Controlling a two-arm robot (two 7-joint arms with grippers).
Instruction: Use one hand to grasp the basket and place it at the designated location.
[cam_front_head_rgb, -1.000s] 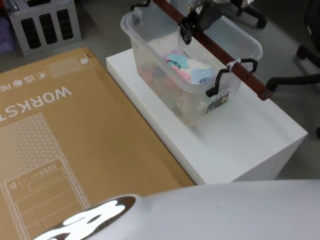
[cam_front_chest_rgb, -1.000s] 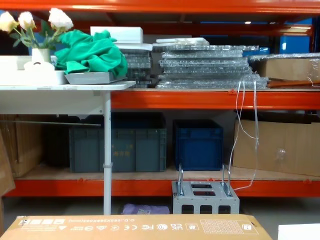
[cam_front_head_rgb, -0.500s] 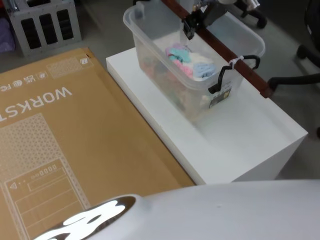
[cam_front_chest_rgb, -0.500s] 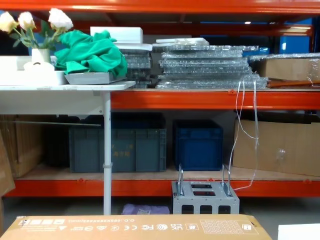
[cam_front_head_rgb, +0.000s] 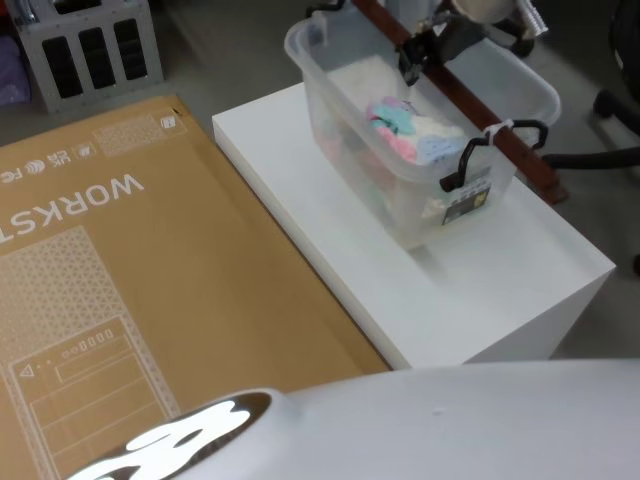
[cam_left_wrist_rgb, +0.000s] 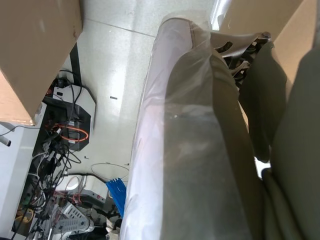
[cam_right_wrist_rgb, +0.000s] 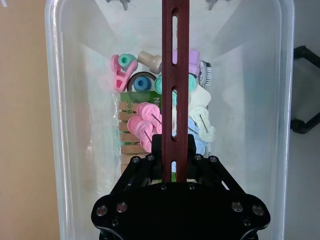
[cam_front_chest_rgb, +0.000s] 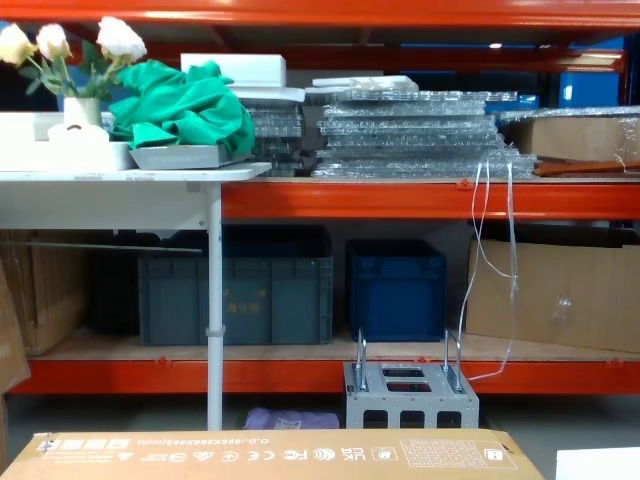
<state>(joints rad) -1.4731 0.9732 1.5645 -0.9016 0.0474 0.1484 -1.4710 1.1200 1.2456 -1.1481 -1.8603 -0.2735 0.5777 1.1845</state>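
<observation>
Over the white block (cam_front_head_rgb: 480, 270), toward its far side, we see the basket (cam_front_head_rgb: 345, 120): a clear plastic tub with a rolled rim, rounded corners and see-through walls. We note a long, flat, red-brown slotted bar handle (cam_front_head_rgb: 470, 105) running along its top, fastened at the near end with a black hook (cam_front_head_rgb: 470, 165) and a white zip tie (cam_front_head_rgb: 492, 128). Pastel clothes pegs (cam_right_wrist_rgb: 145, 125) in pink, blue, green and cream are heaped inside. Our right gripper (cam_front_head_rgb: 415, 55), black and angular, is clamped on the bar near its middle, fingers (cam_right_wrist_rgb: 152, 155) pinching both faces. Beside the white block lies a flat brown cardboard box (cam_front_head_rgb: 130, 300).
</observation>
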